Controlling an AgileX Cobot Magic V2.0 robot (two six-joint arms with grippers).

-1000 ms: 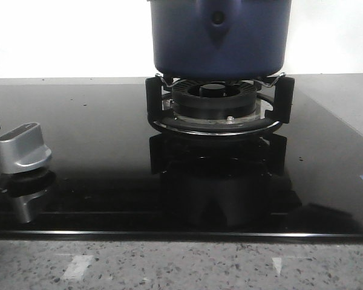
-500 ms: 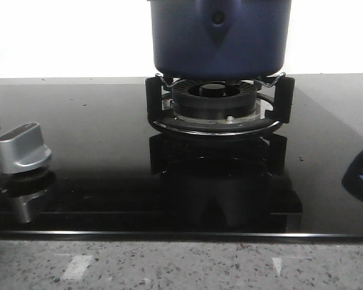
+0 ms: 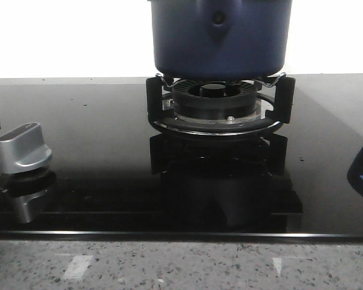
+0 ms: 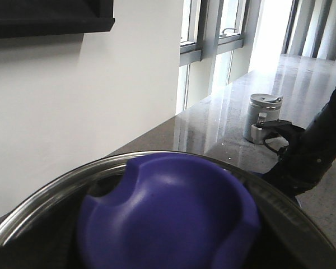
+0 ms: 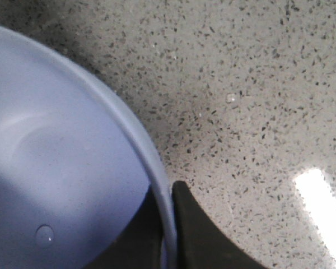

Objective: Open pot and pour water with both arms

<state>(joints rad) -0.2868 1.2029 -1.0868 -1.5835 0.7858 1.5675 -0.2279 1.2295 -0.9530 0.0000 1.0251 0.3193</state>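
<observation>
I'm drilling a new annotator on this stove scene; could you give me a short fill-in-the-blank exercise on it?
1. The large round dark navy-blue pot stands on the black gas ____.
2. The silver control knob sits on the glossy ____ glass cooktop.
3. The right end effector pinches the rim of a pale blue ____.
4. The worktop under that rim is speckled ____.

Missing words: burner; black; bowl; stone
</observation>
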